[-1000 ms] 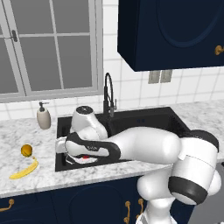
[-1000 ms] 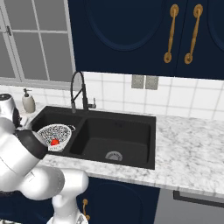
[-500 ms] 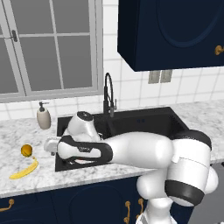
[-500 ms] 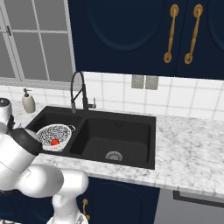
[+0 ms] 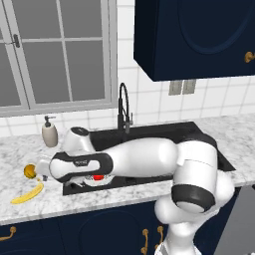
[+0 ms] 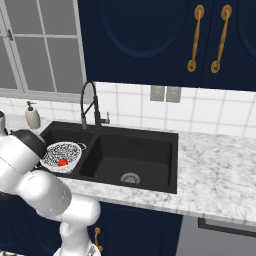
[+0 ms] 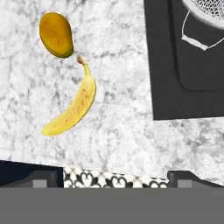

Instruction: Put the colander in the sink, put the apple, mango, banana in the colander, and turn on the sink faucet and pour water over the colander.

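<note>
Black double-basin sink (image 6: 125, 150) holds the white perforated colander (image 6: 61, 153) with the red apple (image 6: 62, 162); left of it lie banana (image 7: 72, 106) and mango (image 7: 56, 34). Pincer (image 7: 115, 177) grip is open and empty.

a white soap pump bottle (image 5: 49, 134) stands upright on the grey-veined marble counter (image 5: 20, 149), close to the white tiled backsplash (image 6: 210, 112) and below a grey-framed window (image 5: 55, 55). a double wall outlet (image 6: 164, 93) sits on the tiles, under dark navy upper cabinets (image 6: 145, 35) that carry two long brass handles (image 6: 193, 38). navy lower cabinets (image 5: 74, 229) run beneath the counter, with small brass pulls (image 5: 145, 238) on their doors. a grey appliance front with a dark handle bar (image 6: 225, 226) stands below the counter at the right. a patterned black-and-white floor (image 7: 113, 179) shows past the counter edge.
</note>
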{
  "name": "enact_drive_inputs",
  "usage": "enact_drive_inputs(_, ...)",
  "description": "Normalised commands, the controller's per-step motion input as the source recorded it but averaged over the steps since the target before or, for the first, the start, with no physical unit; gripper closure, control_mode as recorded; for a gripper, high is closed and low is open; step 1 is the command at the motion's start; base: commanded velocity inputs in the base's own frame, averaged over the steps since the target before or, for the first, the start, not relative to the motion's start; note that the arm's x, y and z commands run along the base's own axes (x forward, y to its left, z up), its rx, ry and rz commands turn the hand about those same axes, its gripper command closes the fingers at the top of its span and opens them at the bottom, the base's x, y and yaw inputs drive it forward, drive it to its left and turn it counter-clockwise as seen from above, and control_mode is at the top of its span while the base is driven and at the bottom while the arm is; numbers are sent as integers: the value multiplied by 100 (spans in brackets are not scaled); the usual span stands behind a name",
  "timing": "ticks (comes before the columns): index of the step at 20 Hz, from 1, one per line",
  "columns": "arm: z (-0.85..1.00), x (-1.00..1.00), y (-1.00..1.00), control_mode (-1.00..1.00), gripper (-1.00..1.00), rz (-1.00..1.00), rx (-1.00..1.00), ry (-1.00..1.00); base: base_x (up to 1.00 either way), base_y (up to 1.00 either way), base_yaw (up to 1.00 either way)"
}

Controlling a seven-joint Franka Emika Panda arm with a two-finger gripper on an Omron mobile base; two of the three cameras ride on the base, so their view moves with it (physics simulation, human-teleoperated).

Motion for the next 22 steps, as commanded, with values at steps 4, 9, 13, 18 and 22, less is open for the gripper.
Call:
enact_drive_inputs(4, -15, 8, 40, -100, -100, -9, -21, 21, 0, 0, 0)
enact_drive_inputs(9, -21, 20, 24, -100, -100, -10, -30, 5, 0, 0, 0)
enact_drive_inputs(13, -1, 31, 21, -100, -100, -13, -17, 0, 0, 0, 0)
enact_drive_inputs(18, -2, 35, 29, -100, -100, -5, -2, 0, 0, 0, 0)
enact_drive_inputs(22, 1, 27, 33, -100, -100, 0, 0, 0, 0, 0, 0)
